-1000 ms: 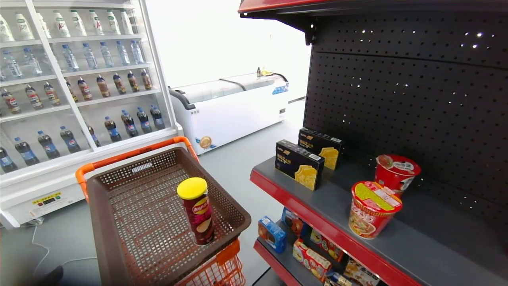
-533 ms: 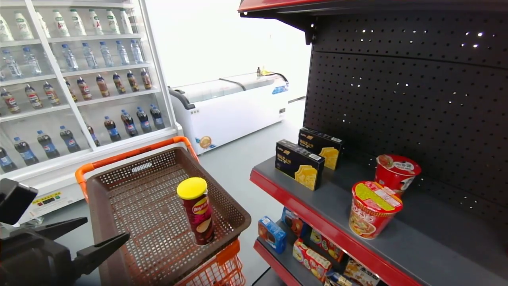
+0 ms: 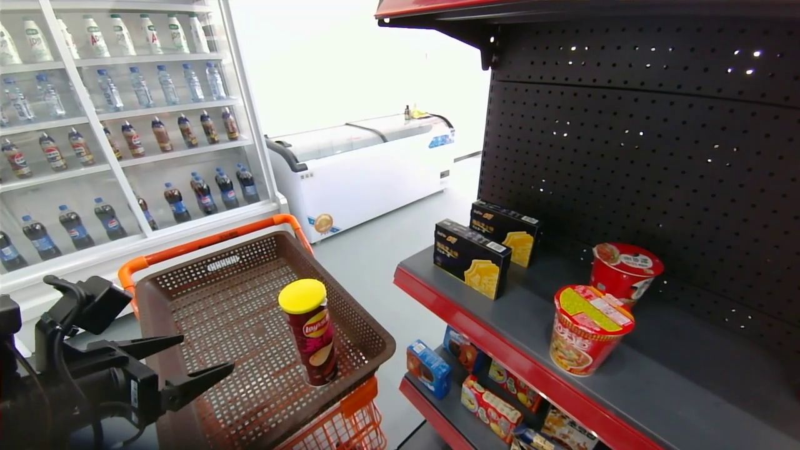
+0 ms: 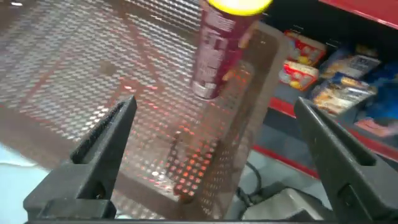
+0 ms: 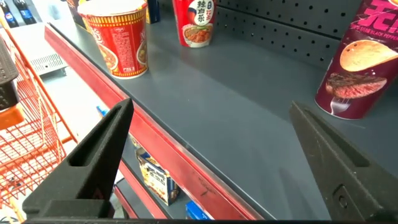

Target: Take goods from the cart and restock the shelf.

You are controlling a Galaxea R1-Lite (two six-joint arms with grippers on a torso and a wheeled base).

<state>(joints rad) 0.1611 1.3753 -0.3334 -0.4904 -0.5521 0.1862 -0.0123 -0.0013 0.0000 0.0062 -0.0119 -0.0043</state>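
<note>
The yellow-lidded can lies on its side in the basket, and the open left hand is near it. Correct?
No: the head view shows the can standing upright in the basket; the open left hand is near it.

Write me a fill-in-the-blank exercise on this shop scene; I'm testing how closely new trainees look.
The can in the basket has a ____ lid.
The left end effector is ____, holding nothing.
On the grey shelf stand two noodle cups and ____ dark boxes.
Missing words: yellow; open; two.
</note>
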